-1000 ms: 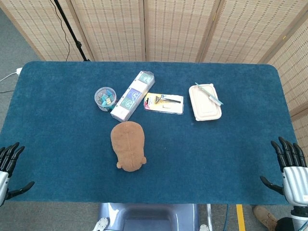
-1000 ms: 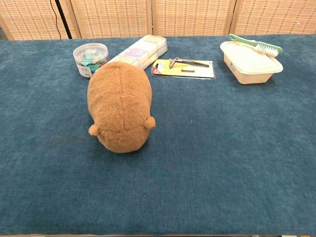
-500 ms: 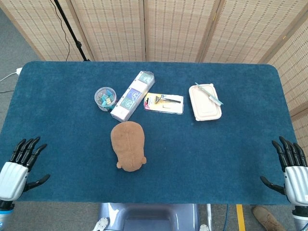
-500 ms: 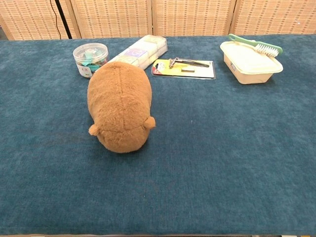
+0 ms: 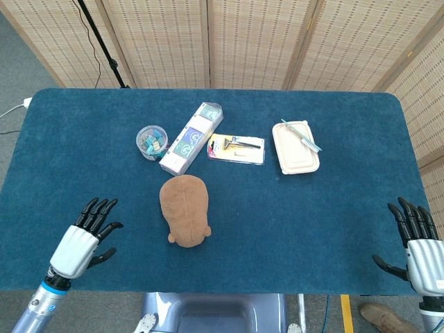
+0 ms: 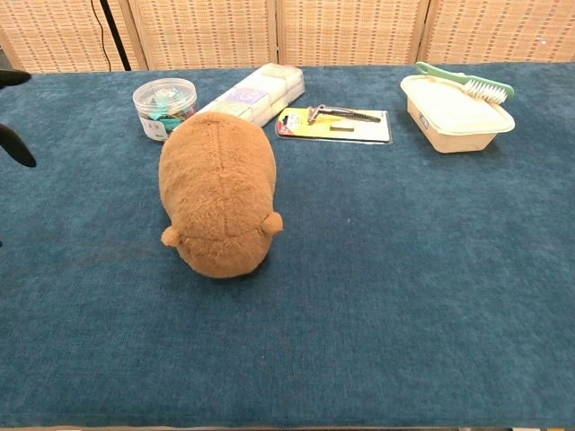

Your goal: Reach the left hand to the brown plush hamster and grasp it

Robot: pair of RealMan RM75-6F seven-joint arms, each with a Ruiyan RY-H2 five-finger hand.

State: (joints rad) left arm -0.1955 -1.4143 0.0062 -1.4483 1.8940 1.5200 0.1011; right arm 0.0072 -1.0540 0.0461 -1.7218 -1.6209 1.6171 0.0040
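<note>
The brown plush hamster [image 5: 186,209] lies in the middle of the blue table, its head toward the front edge; in the chest view the hamster [image 6: 218,189] fills the centre left. My left hand [image 5: 84,239] hovers open over the table to the hamster's left, a good hand's width away, fingers spread and holding nothing. Only its dark fingertips [image 6: 16,144] show at the left edge of the chest view. My right hand [image 5: 416,250] stays open at the table's front right corner, over the cloth.
Behind the hamster stand a clear tub of clips [image 5: 151,141], a long white box [image 5: 190,138] and a carded razor [image 5: 236,148]. A cream lidded container with a green brush on it [image 5: 296,146] sits at the back right. Wicker screens stand behind the table [image 5: 326,222].
My left hand has moved from the table's front left edge in over the cloth, rightward toward the hamster. The right hand and the hamster have barely shifted.
</note>
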